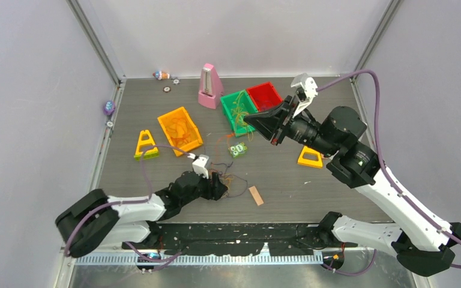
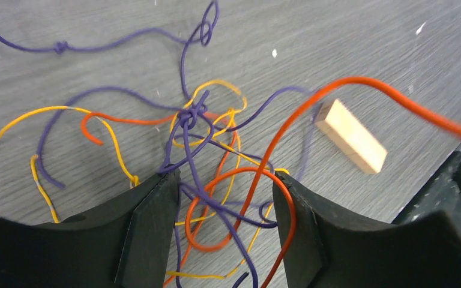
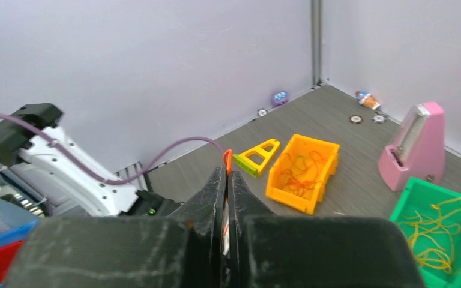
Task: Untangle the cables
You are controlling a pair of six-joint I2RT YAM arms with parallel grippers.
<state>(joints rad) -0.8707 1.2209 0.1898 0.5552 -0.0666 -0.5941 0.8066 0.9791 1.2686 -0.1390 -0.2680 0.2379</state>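
Left gripper (image 2: 225, 177) stood open astride the tangled cables (image 2: 192, 120), three colours, right gripper (image 3: 227, 172) pinched shut on one orange cable (image 3: 227, 157), one block (image 2: 351, 135), three bins (image 3: 288, 195).

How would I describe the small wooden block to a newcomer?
Find the left arm's black pincer, low over the tangle of thin orange, yellow and purple cables. Just right of that tangle lies a pale rectangular wooden block: the only stiff, straight-edged piece there.

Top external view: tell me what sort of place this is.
Probably a robot lab test cell: plain grey walls box in a table, two robot arms are bolted at its near edge, and props like an orange bin and pink metronome sit there.
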